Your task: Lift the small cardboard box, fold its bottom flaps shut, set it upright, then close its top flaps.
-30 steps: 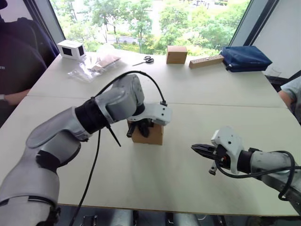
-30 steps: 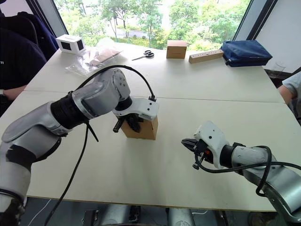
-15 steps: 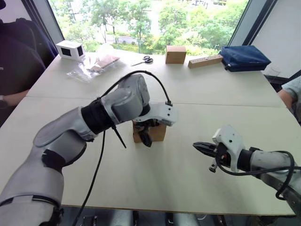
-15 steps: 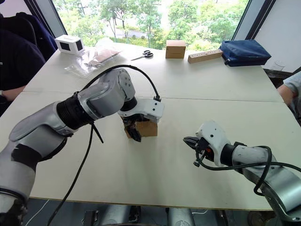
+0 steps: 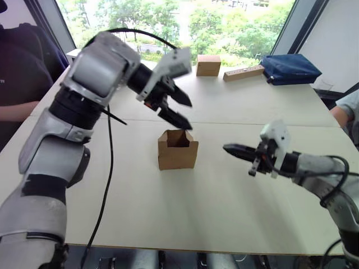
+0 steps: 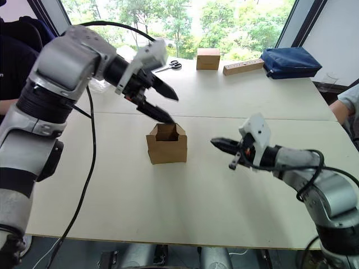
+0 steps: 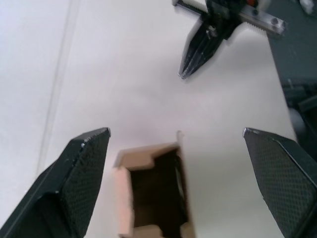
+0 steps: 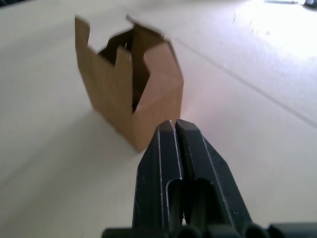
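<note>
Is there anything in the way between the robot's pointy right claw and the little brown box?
No. Bare table lies between the shut right gripper and the small cardboard box. The open left gripper hangs above the box, not between them.

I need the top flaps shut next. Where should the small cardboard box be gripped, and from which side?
Probably by a standing top flap, from above. The small cardboard box sits upright on the table, mouth open, flaps sticking up. The left gripper, open above it, could straddle one flap's thin edge and fold it inward.
</note>
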`<state>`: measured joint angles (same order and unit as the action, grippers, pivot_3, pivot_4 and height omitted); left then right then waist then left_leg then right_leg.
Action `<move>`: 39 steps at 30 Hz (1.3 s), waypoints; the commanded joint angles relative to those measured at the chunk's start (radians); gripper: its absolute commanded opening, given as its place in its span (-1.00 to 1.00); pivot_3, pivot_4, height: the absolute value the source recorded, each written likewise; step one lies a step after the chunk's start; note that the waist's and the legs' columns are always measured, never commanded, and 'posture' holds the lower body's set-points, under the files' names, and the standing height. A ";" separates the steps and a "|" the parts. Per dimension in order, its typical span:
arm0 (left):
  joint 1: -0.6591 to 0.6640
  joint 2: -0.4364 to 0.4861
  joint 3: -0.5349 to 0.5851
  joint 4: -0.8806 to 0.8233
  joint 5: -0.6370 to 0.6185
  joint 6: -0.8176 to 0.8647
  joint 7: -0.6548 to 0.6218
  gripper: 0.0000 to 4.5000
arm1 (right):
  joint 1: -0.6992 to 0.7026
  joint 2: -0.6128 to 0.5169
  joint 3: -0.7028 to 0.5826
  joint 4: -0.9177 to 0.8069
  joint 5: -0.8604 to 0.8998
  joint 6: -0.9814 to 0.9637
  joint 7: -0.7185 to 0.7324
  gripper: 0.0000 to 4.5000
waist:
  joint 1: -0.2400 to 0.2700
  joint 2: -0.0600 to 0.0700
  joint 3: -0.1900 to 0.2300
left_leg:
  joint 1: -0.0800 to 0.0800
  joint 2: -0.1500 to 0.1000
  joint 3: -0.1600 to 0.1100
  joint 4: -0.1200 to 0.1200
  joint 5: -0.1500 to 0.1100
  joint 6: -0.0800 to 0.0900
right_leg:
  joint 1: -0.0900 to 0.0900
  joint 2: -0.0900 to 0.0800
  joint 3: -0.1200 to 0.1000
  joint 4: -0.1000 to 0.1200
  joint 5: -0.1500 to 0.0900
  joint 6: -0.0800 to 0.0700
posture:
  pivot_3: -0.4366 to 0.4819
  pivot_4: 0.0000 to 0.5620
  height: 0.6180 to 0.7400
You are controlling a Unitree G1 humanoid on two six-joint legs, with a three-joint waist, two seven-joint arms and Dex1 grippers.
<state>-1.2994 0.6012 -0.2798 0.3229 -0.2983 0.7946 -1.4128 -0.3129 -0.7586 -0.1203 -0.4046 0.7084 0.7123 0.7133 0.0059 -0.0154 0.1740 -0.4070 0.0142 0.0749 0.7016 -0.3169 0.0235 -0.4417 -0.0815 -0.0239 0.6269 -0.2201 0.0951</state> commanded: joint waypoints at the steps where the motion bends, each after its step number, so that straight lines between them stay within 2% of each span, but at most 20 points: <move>1: 0.118 0.025 0.186 -0.085 -0.079 -0.039 0.081 0.96 | -0.076 0.037 0.020 0.070 -0.032 -0.057 0.033 -1.00 | -0.001 0.000 0.000 | 0.000 0.000 0.000 0.000 0.000 0.000 | -0.001 0.000 0.000 0.001 0.000 0.000 | -0.05 -0.47 1.00; 3: 0.227 0.031 0.273 -0.183 -0.141 -0.032 0.108 0.96 | -0.107 0.053 0.037 0.096 -0.038 -0.068 0.059 -1.00 | -0.002 0.000 0.000 | -0.001 0.000 0.000 0.000 0.002 -0.004 | -0.001 0.000 0.000 0.002 0.000 0.000 | -0.05 -0.47 1.00; 6: 0.341 0.016 0.390 -0.287 -0.240 0.081 0.210 0.63 | -0.142 0.071 0.062 0.136 -0.058 -0.087 0.091 -1.00 | -0.001 0.000 0.000 | -0.001 0.000 0.000 0.000 0.004 -0.007 | -0.001 -0.001 0.000 0.003 0.000 0.000 | -0.05 -0.47 1.00; 8: 0.430 0.013 0.436 -0.346 -0.294 0.157 0.265 0.26 | -0.163 0.079 0.092 0.166 -0.080 -0.102 0.122 -1.00 | 0.002 0.000 0.000 | -0.001 0.000 0.000 0.001 0.004 -0.006 | -0.001 -0.001 0.000 0.002 0.000 0.000 | -0.05 -0.47 1.00; 9: 0.475 0.014 0.438 -0.386 -0.300 0.151 0.277 0.12 | -0.170 0.078 0.105 0.178 -0.092 -0.110 0.137 -1.00 | 0.003 0.000 0.000 | 0.000 0.000 0.000 0.001 0.003 -0.005 | 0.000 -0.001 0.000 0.002 0.000 0.000 | -0.05 -0.47 1.00; 12: 0.670 0.019 0.412 -0.504 -0.273 0.091 0.325 -0.48 | -0.216 0.098 0.163 0.239 -0.125 -0.133 0.197 -1.00 | -0.001 0.001 -0.001 | 0.002 0.000 0.001 0.001 0.002 -0.004 | 0.001 -0.001 0.000 0.002 0.000 0.000 | -0.05 -0.47 1.00; 15: 0.739 0.010 0.412 -0.525 -0.269 0.053 0.371 -0.98 | -0.260 0.114 0.197 0.289 -0.156 -0.153 0.238 -1.00 | 0.000 0.000 0.000 | 0.002 0.000 0.001 0.001 0.004 -0.007 | 0.001 -0.001 0.000 0.003 0.000 0.000 | -0.05 -0.47 1.00; 20: 0.796 0.026 0.371 -0.484 -0.209 -0.039 0.418 -0.98 | -0.315 0.144 0.244 0.384 -0.229 -0.218 0.285 -1.00 | 0.005 0.000 0.000 | 0.002 0.000 0.000 0.001 0.003 -0.006 | 0.002 -0.001 -0.001 0.003 0.000 -0.001 | -0.05 -0.47 1.00; 26: 0.773 0.012 0.342 -0.440 -0.202 -0.080 0.429 -0.98 | -0.344 0.187 0.279 0.447 -0.293 -0.270 0.317 -1.00 | 0.004 0.000 0.000 | 0.002 -0.001 0.000 0.000 0.005 -0.008 | 0.002 -0.001 -0.001 0.002 0.000 -0.001 | -0.05 -0.47 1.00; 31: 0.747 0.010 0.308 -0.405 -0.195 -0.106 0.419 -0.98 | -0.343 0.213 0.289 0.464 -0.323 -0.284 0.323 -1.00 | 0.003 0.000 0.000 | 0.002 -0.001 0.000 0.000 0.005 -0.008 | 0.002 -0.001 -0.001 0.003 0.000 -0.001 | -0.05 -0.47 1.00; 39: 0.665 0.002 0.189 -0.270 -0.106 -0.229 0.340 -0.98 | -0.346 0.247 0.316 0.484 -0.359 -0.292 0.346 -1.00 | 0.002 0.000 0.000 | 0.002 -0.003 0.001 0.000 0.005 -0.009 | 0.002 -0.001 -0.002 0.002 0.000 -0.001 | -0.05 -0.47 1.00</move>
<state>-0.6068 0.6044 -0.0779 0.0434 -0.4205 0.6046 -1.0476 -0.6382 -0.5198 0.1998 0.1024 0.3492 0.4318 1.0481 0.0081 -0.0150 0.1735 -0.4052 0.0117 0.0761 0.7020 -0.3120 0.0146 -0.4401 -0.0824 -0.0254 0.6294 -0.2197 0.0945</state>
